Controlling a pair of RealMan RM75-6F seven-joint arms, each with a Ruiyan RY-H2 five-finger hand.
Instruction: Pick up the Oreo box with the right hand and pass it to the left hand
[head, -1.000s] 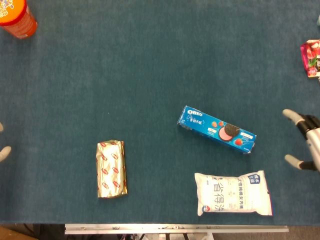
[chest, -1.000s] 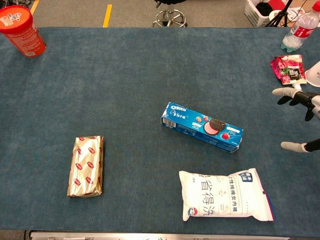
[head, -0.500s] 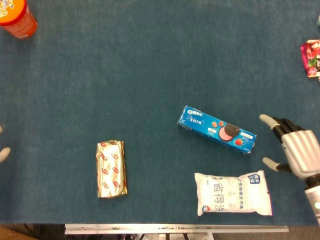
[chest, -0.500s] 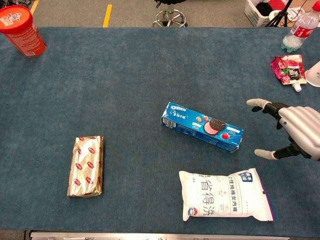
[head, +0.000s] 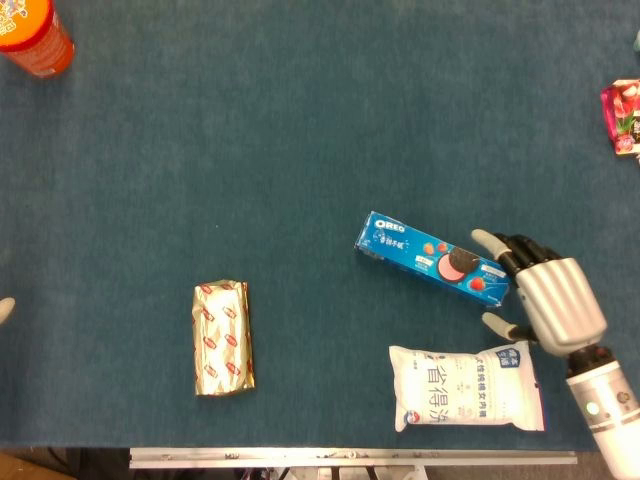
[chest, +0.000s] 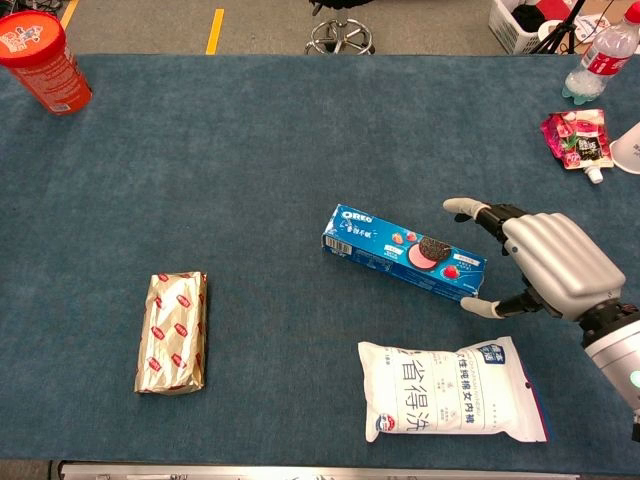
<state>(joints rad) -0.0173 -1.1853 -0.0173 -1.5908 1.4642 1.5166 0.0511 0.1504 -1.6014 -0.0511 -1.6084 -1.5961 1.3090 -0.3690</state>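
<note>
At the Oreo box's (head: 434, 259) right end, the right hand (head: 540, 293) hovers with fingers spread wide, holding nothing; a white bag (head: 467, 387) lies just nearer. Left hand's state cannot be told.

The right robot hand (head: 545, 295) is brought in from the right edge of the counter (head: 300, 150) and is now spread open just beside the right end of the Oreo box (head: 433, 259), fingers (chest: 470, 207) apart around that end, above the white bag (head: 467, 386).
</note>
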